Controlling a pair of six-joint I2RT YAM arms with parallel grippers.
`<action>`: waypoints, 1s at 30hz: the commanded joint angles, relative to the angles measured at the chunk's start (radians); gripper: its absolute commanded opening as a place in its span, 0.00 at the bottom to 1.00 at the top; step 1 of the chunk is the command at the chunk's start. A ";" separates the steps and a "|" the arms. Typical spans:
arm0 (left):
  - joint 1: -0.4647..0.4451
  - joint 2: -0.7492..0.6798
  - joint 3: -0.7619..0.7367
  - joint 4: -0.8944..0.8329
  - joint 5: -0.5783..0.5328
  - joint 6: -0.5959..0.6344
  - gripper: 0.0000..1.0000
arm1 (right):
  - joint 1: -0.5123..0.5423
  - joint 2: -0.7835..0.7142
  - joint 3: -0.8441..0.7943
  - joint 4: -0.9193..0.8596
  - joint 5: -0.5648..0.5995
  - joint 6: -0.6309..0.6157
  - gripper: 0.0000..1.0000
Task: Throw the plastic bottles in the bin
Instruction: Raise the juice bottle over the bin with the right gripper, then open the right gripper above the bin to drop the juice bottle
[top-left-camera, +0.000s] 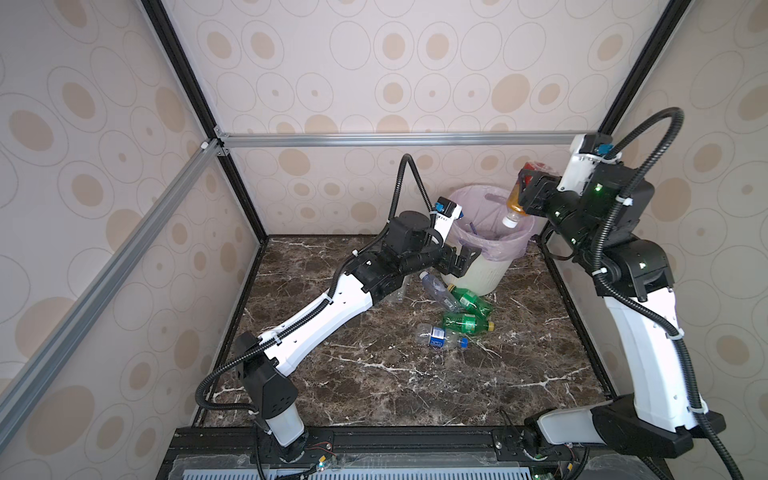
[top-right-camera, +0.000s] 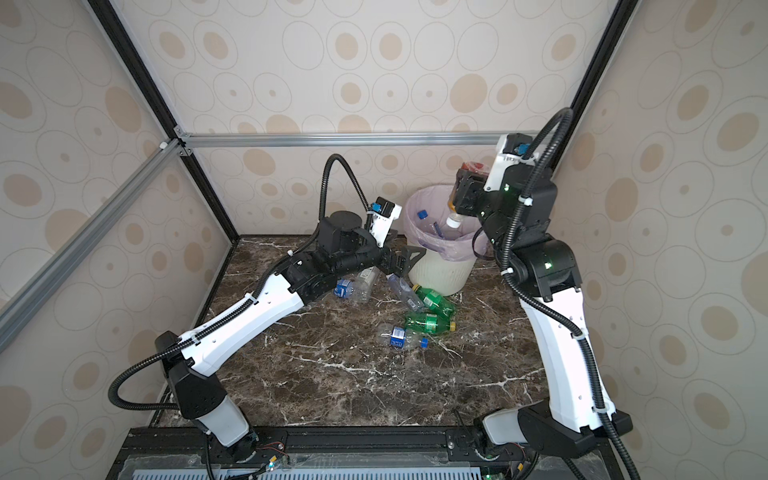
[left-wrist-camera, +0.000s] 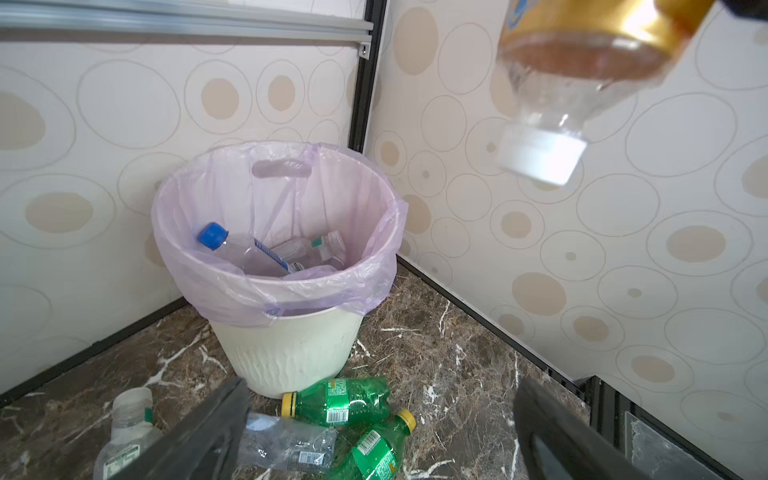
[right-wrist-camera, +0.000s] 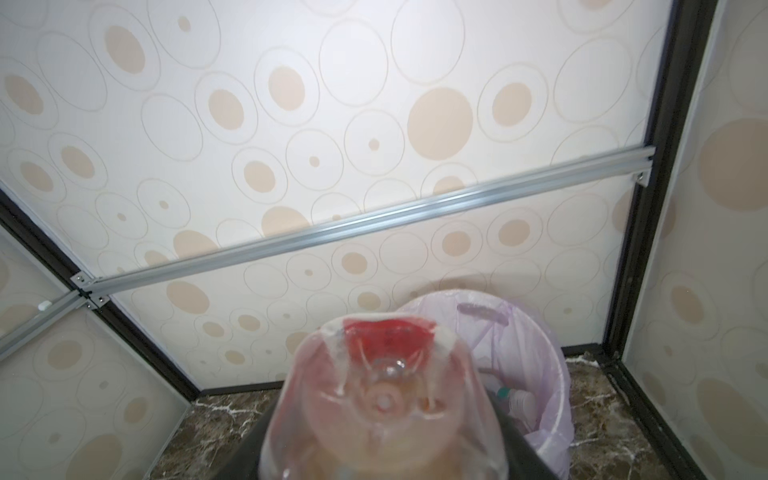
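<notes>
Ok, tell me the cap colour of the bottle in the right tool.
White cap on the amber bottle, clearest in the left wrist view.

White-black arms, corrugated black cables

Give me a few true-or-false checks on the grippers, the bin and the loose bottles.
1. The right gripper holds the amber bottle in the air, cap down. True.
2. The left gripper is shut on a green bottle. False: it is open and empty, close to the bin.
3. The bin holds nothing. False: bottles lie inside, among them a blue-capped bottle.
4. Two green bottles lie on the table near the bin. True.
</notes>
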 joint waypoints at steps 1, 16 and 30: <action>-0.010 0.003 0.036 -0.022 -0.010 0.055 0.99 | -0.016 0.023 0.045 0.015 0.046 -0.056 0.38; -0.010 -0.069 -0.118 -0.012 -0.059 0.058 0.99 | -0.196 0.404 0.245 -0.199 -0.140 0.108 1.00; -0.010 -0.110 -0.214 0.016 -0.065 0.015 0.99 | -0.196 0.288 0.100 -0.174 -0.165 0.107 1.00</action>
